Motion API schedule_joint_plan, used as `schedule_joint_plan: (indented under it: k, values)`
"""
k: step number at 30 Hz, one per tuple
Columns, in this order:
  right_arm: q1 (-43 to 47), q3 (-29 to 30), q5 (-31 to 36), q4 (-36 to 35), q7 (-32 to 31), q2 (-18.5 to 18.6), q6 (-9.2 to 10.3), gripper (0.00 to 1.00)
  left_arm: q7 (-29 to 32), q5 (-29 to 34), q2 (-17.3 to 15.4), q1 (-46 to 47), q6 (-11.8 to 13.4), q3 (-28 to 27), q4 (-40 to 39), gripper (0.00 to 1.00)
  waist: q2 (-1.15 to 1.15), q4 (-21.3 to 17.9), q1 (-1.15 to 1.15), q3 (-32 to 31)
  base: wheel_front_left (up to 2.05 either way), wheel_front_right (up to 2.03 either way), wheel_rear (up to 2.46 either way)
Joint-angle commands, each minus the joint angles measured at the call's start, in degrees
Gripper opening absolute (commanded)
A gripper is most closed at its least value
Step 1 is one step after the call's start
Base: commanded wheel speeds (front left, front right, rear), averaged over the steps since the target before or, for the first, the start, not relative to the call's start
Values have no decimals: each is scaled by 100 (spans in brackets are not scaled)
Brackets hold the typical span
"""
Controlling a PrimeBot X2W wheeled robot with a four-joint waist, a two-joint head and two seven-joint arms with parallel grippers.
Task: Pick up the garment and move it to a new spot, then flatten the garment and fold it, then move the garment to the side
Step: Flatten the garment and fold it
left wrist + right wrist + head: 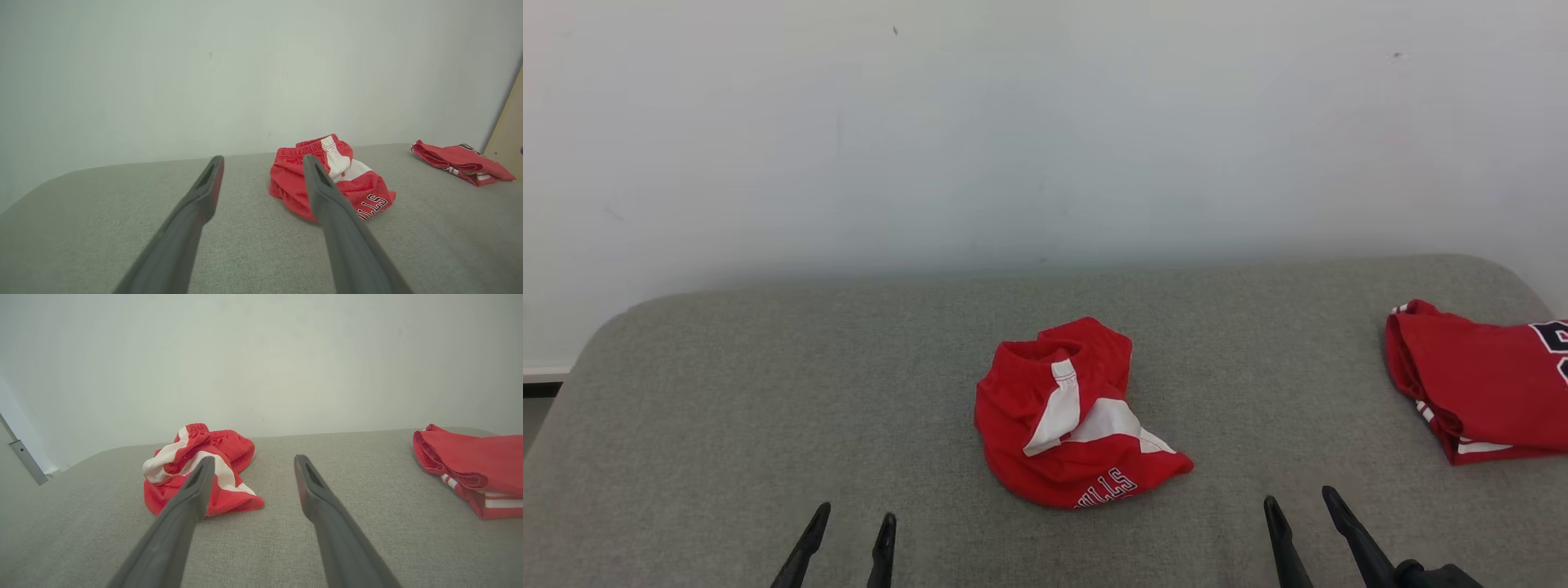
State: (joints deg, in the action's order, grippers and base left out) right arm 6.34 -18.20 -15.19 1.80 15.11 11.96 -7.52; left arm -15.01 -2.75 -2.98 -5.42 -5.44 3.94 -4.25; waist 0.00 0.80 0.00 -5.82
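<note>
With its fingers spread and nothing between them, the left end effector sits to the left of the crumpled red-and-white garment, nearer the robot and clear of it. The garment lies bunched in the middle of the grey padded bench, with lettering along its near edge and nothing touching it. To the garment's right, again on the near side, the right end effector is likewise spread and empty. Well right of the garment lies a folded red cloth.

Left claw at lower left, fingers parted, pointing forward, right claw at lower right, likewise parted
</note>
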Motion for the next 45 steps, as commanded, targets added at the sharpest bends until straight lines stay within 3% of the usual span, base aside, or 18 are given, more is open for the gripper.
schedule_joint_plan:
  k: [1,4,19,33,45]
  values:
    - [-64,-20,-11,-12,-1,38,7,100,-23,80,-47,241,-66,69,91,100,0,-166,0,159,0,0,0]
    - [-93,-36,-13,-21,-1,61,7,100,-23,-3,-95,487,-110,179,182,100,0,-239,0,245,0,0,0]
    - [-596,-130,60,-125,-1,212,7,100,-23,-287,-975,3049,-206,2095,1720,100,0,-705,0,1246,0,0,0]
    - [-949,-167,93,-144,-1,206,7,100,174,-559,-1111,5232,-207,3684,3531,100,0,-758,0,1868,0,0,0]
    - [-983,-170,68,-117,-1,178,7,100,179,-605,-1149,5993,-208,4996,4121,100,0,-762,0,1903,0,0,0]
